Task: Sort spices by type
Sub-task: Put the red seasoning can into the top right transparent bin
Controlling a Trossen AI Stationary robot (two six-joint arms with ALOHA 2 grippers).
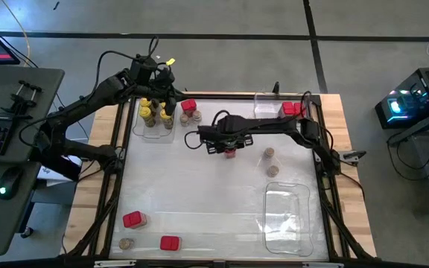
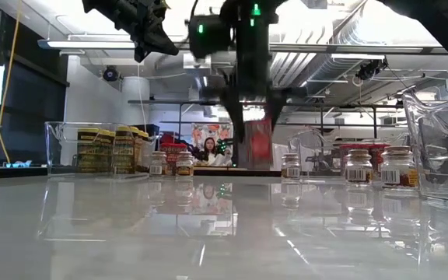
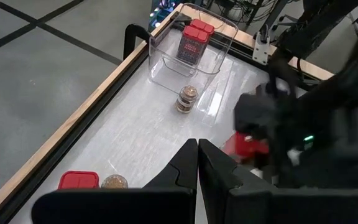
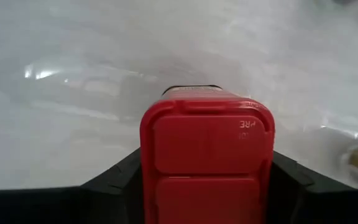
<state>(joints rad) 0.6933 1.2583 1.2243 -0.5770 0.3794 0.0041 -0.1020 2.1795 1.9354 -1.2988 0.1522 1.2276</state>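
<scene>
The spices are scattered over a white table [image 1: 199, 201] framed in pale wood. Nearest, along the front edge, sit a red square-topped box [image 1: 170, 243], a second red box [image 1: 132, 219] and a small brown-lidded jar [image 1: 126, 243]. An empty clear tray [image 1: 287, 220] lies at the front right.

Mid-table, two brown-lidded jars [image 1: 269, 153] stand apart from the rest, on the right side. Just beside them, near the table's middle, the right gripper [image 1: 230, 151] reaches in from the right with its dark arm stretched level across the table. Its fingers sit on either side of a red spice box [image 4: 207, 165], which fills the right wrist view with its lid facing the camera. In the low view this box [image 2: 260, 138] hangs clear of the tabletop, tilted, between the fingers, so the gripper is clamped on it.

Farther back on the left, a clear tray [image 1: 155, 132] holds several yellow-lidded jars [image 1: 147, 113]. Just beside that tray stand another red box [image 1: 188, 106] and some small brown-lidded jars [image 1: 185, 117]. The left gripper [image 1: 166, 83] hovers over this back-left group, its arm bent in from the left edge. In the left wrist view its two dark fingers [image 3: 185, 168] press flat together with nothing between them.

At the far right corner, a third clear tray [image 3: 194, 43] holds red boxes [image 3: 194, 38], with a single brown-lidded jar [image 3: 187, 99] just in front of it.

Beyond the table, the low view shows a person seated in the room behind.
</scene>
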